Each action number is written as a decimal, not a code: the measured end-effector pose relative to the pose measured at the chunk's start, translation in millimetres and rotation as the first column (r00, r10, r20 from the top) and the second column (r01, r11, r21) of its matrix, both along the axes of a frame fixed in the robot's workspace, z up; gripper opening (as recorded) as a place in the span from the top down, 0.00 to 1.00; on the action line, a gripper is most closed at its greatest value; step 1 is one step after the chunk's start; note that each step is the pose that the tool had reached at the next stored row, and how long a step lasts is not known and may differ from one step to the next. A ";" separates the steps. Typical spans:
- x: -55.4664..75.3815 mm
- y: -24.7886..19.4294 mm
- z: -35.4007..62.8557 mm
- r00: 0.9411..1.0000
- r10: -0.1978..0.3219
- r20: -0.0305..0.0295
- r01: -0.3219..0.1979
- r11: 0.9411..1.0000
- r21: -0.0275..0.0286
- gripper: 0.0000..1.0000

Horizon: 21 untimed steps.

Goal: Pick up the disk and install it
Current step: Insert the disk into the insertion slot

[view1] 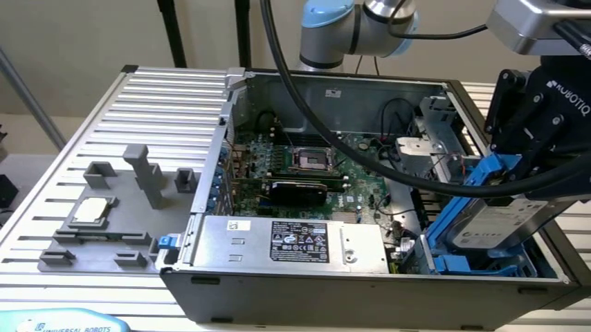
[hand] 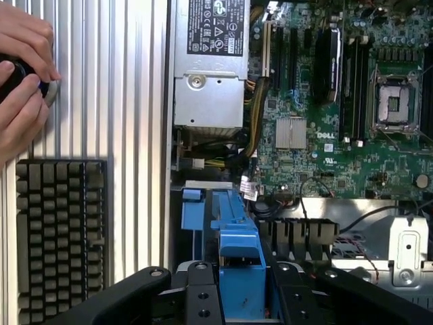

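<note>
The end effector (view1: 522, 181) is clenching the disk (view1: 497, 223) by its blue carrier, holding it tilted over the drive bay (view1: 459, 265) at the exterior view's right of the open computer case (view1: 369, 294). Pickup is looking done and seating is not. A black cable (view1: 406, 176) is crossing the fingertips, obscuring them.

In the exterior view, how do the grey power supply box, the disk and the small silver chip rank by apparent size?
1. power supply box, largest.
2. disk, partly hidden, yet clearly smaller.
3. silver chip, smallest by far.
</note>
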<state>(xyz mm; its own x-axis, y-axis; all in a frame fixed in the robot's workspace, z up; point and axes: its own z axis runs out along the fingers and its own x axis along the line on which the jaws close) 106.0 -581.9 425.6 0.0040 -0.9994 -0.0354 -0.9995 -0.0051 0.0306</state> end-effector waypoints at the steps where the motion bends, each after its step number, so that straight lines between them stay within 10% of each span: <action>1: 0.0 0.4 -1.2 1.000 0.000 0.000 0.000 1.000 0.000 0.67; 10: 0.0 0.8 -12.0 1.000 0.000 0.000 0.000 1.000 0.003 0.67; 21: -0.6 -0.7 -26.7 1.000 0.018 0.000 -0.018 1.000 0.023 0.67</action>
